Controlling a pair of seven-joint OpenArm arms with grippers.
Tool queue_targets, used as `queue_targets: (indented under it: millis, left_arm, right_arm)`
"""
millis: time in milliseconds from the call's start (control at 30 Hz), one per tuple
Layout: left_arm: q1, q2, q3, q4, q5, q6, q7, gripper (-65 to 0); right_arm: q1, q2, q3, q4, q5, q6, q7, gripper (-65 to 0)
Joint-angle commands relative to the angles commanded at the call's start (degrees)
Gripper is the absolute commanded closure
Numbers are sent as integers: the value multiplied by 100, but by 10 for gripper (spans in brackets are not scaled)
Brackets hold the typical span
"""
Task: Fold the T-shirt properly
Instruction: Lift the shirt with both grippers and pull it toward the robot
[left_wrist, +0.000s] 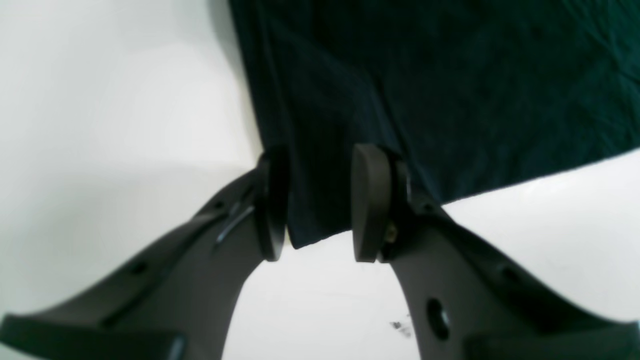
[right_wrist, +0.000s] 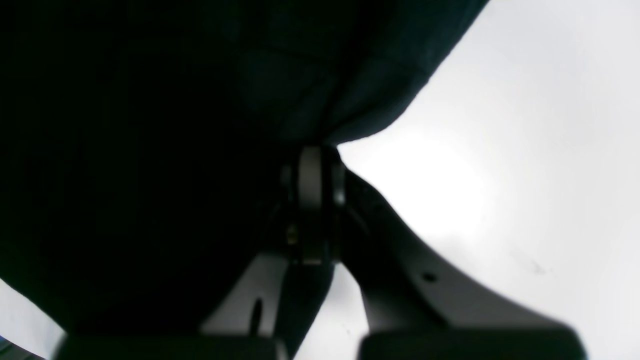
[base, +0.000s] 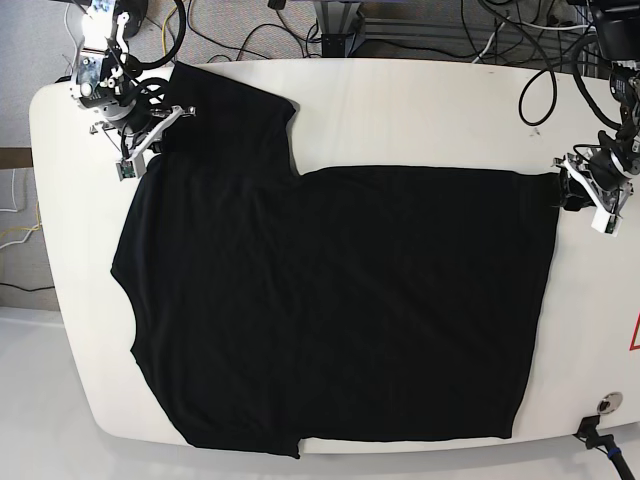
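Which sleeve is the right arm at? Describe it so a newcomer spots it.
In the base view, find the big black T-shirt on the white table. Go to its upper left: the sleeve juts toward the cables, beside the right gripper. Unlike the body's long straight edges, it's a short, stubby flap.

- We see bare white tabletop (base: 440, 110) beyond the shirt's far edge, between the two arms, open for a gripper to pass.
- Tangled black and yellow cables (base: 300, 35) lie past that strip's far side.
- A black piece with a round end pokes in at our near right corner.
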Motion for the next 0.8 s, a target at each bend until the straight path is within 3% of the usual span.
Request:
queue_targets:
  millis: [133,300,567,600,800]
  left_arm:
    - [71,-18,-95,36,0,-1,-140,-233]
    - [112,32,-498,-40,-3,210,-318,-307]
    - [190,56,-770,-17,-63,268,-245,-258]
    - [165,56,-748,-52,13,285,-200,-302]
    - [-45,78,-658,-339,-278,365,192,-300]
  right_arm:
    - [-8,-5,-15,-13,-7,12,9,0]
    - [-16,-8,-7,-14,-36,16,-8,0]
    - [-15,-6,-7,17,-31,11,5,0]
    - [-5,-4,-16,-7,-65,-6,-105,0]
    - [-2,-16,2,-18,-44,3,-72,0]
